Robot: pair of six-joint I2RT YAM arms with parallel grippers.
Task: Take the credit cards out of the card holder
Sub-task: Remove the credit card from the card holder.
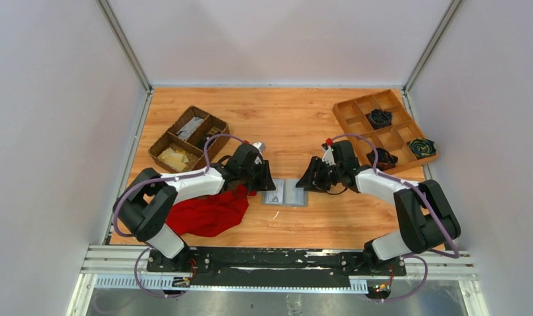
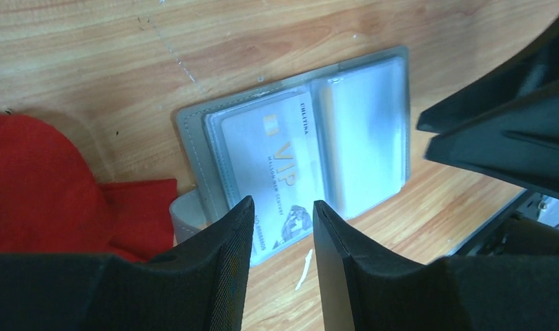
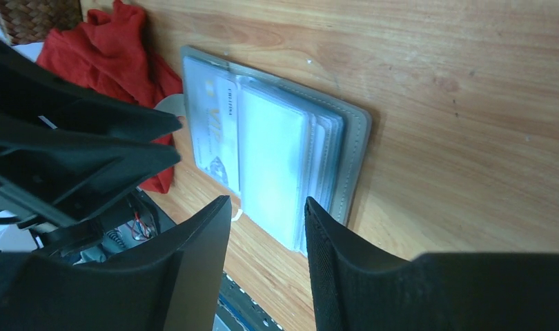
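The grey card holder [image 1: 285,193] lies open and flat on the wood between my two grippers. In the left wrist view the card holder [image 2: 190,138] shows clear sleeves, with a pale credit card [image 2: 270,152] lettered VIP in gold in the left half. The right half's sleeves look whitish, and what they hold is unclear. My left gripper [image 2: 282,203] hovers open over the holder's near edge, nothing between its fingers. My right gripper [image 3: 268,200] is open above the opposite half of the card holder [image 3: 356,138], also holding nothing. Here the VIP card [image 3: 218,131] shows on the far side.
A red cloth [image 1: 208,210] lies bunched just left of the holder, under the left arm. A dark wicker basket [image 1: 188,138] stands at the back left and a wooden compartment tray [image 1: 385,128] with dark items at the back right. A small white scrap [image 2: 304,269] lies by the holder.
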